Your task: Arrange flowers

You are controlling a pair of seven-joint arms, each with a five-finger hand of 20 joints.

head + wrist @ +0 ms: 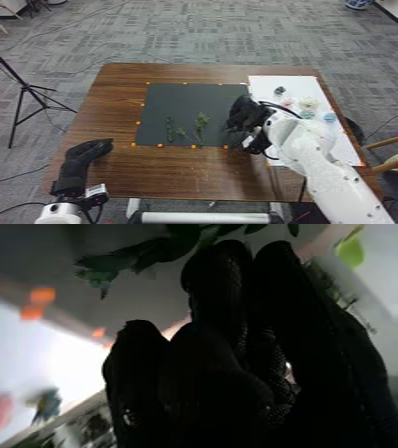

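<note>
We judge it early | green sprigs [201, 121] lie on black mat [178, 100], centre | blooms [308, 103] await placing, white sheet [305, 84], right | right hand [247, 113]: whether clamped, we cannot tell

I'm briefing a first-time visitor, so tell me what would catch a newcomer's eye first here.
Probably the robot's black-gloved right hand, over the right side of the dark mat. Next would come the green stems lying on that mat, then the pale flowers on the white sheet to its right.
</note>
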